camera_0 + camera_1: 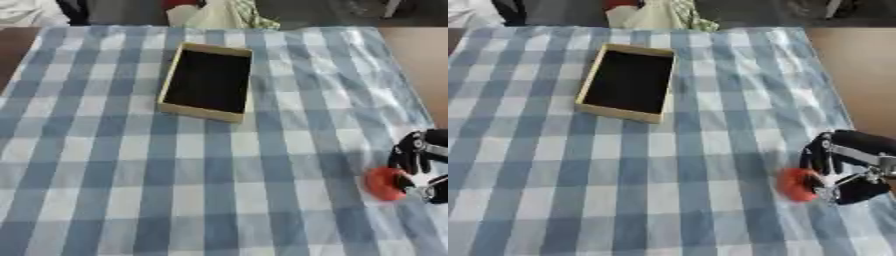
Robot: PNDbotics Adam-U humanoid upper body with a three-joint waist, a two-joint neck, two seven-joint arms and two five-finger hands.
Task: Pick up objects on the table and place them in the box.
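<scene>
Where checked cloth (131, 175) lies, round red object (796, 184) in right hand (846, 165).

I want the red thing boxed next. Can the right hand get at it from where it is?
Probably yes: the right hand is already against the red object on the checked cloth, nothing between them.

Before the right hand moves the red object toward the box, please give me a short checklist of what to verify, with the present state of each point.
1. The right hand is at the red object: ok, fingers curl at its right side.
2. Object lifted off the checked cloth: cannot tell.
3. The box is open and looks empty: ok, only a dark inside shows.
4. Path from the object to the box is free: ok, only bare cloth lies between.
5. Left hand out of the way: ok, it shows in neither view.
</scene>
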